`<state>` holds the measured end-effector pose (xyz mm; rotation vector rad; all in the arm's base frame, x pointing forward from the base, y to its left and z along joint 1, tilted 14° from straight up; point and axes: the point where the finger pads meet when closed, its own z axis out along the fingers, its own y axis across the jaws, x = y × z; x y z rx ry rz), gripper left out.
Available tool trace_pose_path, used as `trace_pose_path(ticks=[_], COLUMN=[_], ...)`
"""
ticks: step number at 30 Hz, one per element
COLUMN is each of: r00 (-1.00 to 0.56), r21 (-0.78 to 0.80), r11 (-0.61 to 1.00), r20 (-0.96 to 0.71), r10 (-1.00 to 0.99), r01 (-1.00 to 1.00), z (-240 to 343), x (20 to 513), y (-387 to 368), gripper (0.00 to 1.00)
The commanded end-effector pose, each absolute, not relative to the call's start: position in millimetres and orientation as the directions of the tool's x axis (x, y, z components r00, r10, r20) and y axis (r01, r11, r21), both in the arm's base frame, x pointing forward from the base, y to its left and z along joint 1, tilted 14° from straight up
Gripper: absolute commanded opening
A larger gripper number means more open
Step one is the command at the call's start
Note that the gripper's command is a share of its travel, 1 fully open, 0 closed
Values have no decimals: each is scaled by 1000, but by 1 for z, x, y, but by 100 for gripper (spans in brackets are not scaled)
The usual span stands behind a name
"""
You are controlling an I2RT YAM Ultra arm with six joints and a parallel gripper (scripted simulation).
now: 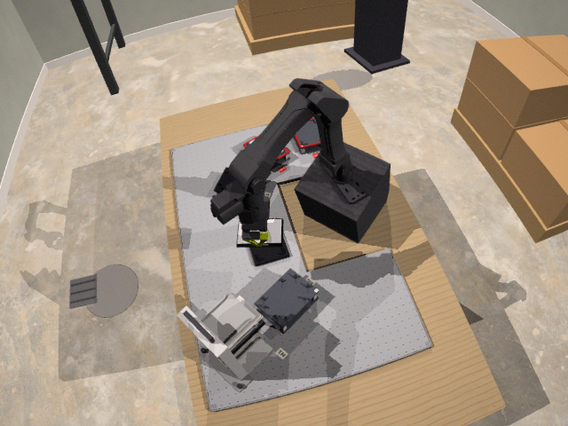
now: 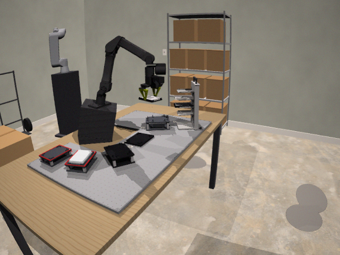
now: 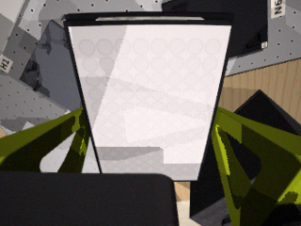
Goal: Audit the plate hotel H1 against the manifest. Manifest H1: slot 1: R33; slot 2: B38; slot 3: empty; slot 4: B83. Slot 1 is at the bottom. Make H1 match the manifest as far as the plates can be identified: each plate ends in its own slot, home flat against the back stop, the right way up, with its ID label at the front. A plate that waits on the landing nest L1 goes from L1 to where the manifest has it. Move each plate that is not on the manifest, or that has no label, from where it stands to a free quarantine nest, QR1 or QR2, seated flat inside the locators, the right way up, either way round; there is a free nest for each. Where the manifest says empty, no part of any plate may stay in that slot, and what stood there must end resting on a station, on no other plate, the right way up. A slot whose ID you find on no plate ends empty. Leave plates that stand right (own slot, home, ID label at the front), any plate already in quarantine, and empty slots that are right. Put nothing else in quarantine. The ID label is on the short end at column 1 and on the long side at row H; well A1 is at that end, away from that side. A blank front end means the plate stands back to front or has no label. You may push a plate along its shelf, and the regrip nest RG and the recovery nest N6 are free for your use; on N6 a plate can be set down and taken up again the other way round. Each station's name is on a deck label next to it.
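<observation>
My gripper [image 1: 256,238] [image 2: 150,94] [image 3: 150,113] is shut on a white well plate [image 1: 275,228] [image 2: 151,99] [image 3: 150,89], gripping it by its long sides. It holds the plate level, high above the deck, over a flat black pad [image 1: 272,255] [image 2: 139,138]. The plate's top face with its wells shows in the wrist view; I can read no label on it. The plate hotel H1 [image 1: 215,327] [image 2: 195,104] stands at the deck's far end, with plates on some of its shelves. The black landing nest [image 1: 287,300] [image 2: 157,122] next to the hotel stands bare.
Two red-rimmed quarantine nests stand at the other end: one [image 2: 54,153] bare, one holding a white plate [image 2: 80,156]. A black raised nest [image 2: 119,154] stands beside them. The arm's black base block [image 1: 342,194] [image 2: 95,123] sits mid-table. An N6 deck label [image 3: 277,7] shows in the wrist view.
</observation>
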<state>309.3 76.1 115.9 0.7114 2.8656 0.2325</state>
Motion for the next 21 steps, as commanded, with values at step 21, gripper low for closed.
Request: trace_pose_path(ticks=[21], r00=[-644], r21=[252], r11=[637], r20=[-63], r10=[762], r01=[729], z=[114], x=[298], y=[40], gripper=[86])
